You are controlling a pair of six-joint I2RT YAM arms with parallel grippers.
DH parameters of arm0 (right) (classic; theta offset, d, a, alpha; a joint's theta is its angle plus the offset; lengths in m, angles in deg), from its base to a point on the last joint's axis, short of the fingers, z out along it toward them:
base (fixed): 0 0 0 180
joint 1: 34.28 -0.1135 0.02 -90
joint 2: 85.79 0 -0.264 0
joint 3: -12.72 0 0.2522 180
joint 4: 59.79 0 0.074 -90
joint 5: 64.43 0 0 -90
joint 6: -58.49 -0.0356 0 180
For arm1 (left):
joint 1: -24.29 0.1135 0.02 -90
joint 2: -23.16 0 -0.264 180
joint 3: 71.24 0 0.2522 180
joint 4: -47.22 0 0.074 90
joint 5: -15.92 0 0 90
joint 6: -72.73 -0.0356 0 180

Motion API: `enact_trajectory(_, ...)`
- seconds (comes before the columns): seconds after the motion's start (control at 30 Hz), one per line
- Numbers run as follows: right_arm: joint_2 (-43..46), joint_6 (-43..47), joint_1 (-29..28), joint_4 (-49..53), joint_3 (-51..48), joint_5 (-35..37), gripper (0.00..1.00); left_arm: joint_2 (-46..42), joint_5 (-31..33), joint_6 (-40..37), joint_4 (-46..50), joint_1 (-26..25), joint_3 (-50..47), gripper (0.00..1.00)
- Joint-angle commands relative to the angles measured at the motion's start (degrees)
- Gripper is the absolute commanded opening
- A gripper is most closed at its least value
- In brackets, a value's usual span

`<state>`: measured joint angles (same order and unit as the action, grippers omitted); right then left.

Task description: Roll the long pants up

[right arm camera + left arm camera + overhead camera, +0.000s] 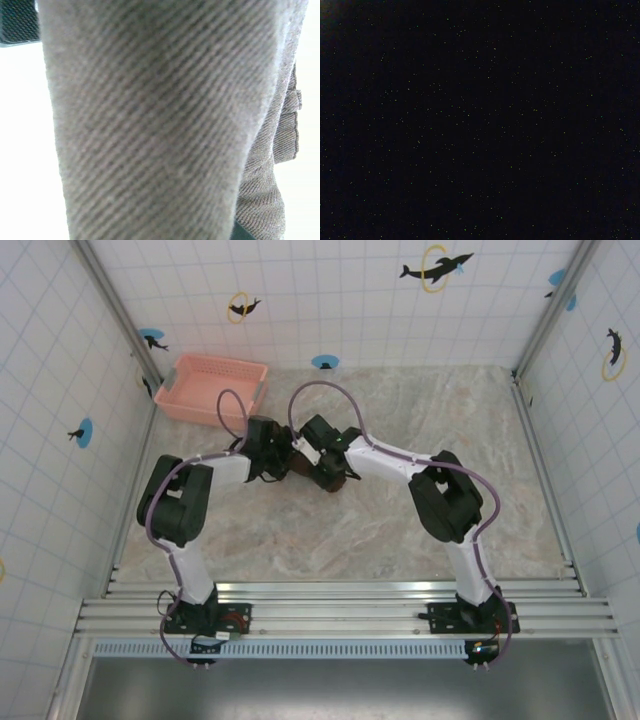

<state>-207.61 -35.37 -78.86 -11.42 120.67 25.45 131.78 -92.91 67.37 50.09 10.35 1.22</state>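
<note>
Item: long pants (150, 125). Soft, light, limp twill, judged best taken at bunched folds. One fold is pinched by right gripper (323, 472); left gripper (286, 464) is spread wide alongside.

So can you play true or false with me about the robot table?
1. The pink basket sits at the far left corner of the table. True.
2. The pants are inside the basket. False: the bit of brown cloth that shows lies mid-table, where the arms' ends meet.
3. The left arm and the right arm reach toward each other in the middle. True.
4. The right wrist camera sees blue cloth. False: it sees brown ribbed cloth, very close up.
5. A dolphin is pictured on the back wall. True.
</note>
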Motion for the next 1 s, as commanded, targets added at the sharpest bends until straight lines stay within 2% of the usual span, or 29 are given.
enact_trajectory(0.0, -7.0, -1.6, -1.9, 12.0, -2.7, -17.5, 0.00, 4.5, -0.2, -2.3, 5.7, -4.1, -0.1, 0.97)
enact_trajectory(0.13, -7.6, -2.2, -1.7, 12.2, -0.4, -19.6, 0.00, 5.5, 0.3, -4.1, 10.2, -5.1, 2.2, 0.97)
enact_trajectory(0.37, -8.5, -2.6, -0.9, 12.2, 3.3, -21.2, 0.00, 8.4, 0.2, -7.8, 24.6, -5.8, 8.4, 0.97)
enact_trajectory(0.6, -10.2, -2.6, 0.7, 12.3, 6.7, -22.7, 0.00, 14.7, -0.9, -11.1, 36.4, -6.1, 16.0, 0.95)
enact_trajectory(0.63, -10.8, -2.6, 0.9, 12.3, 7.0, -22.7, 0.00, 15.5, -1.0, -11.7, 37.6, -6.3, 16.9, 0.91)
enact_trajectory(0.67, -11.0, -2.6, 1.1, 12.2, 7.3, -22.7, 0.00, 16.4, -1.0, -12.3, 38.3, -6.4, 17.7, 0.80)
enact_trajectory(0.7, -10.9, -2.6, 1.1, 12.3, 7.5, -22.6, 0.00, 17.3, -1.1, -13.1, 39.1, -6.6, 18.3, 0.65)
enact_trajectory(0.73, -10.7, -2.5, 1.2, 12.3, 7.5, -22.5, 0.00, 18.0, -1.0, -13.4, 40.3, -6.7, 19.0, 0.49)
enact_trajectory(0.8, -10.2, -2.2, 1.4, 12.6, 7.4, -21.8, 0.00, 19.5, -0.5, -13.9, 42.7, -6.9, 19.8, 0.04)
enact_trajectory(0.83, -10.2, -2.0, 1.5, 12.6, 7.2, -21.5, 0.00, 20.1, -0.2, -13.9, 44.3, -6.9, 20.0, 0.00)
enact_trajectory(0.9, -8.2, -1.7, 1.8, 13.0, 6.6, -20.7, 0.00, 20.3, 1.3, -13.5, 45.4, -7.1, 19.7, 0.00)
enact_trajectory(0.93, -7.5, -1.6, 1.9, 13.1, 6.4, -20.1, 0.05, 20.2, 2.1, -13.4, 45.3, -7.2, 19.3, 0.00)
enact_trajectory(0.97, -6.5, -1.6, 2.2, 13.2, 5.8, -19.2, 0.20, 20.1, 2.4, -13.3, 45.3, -7.2, 19.0, 0.00)
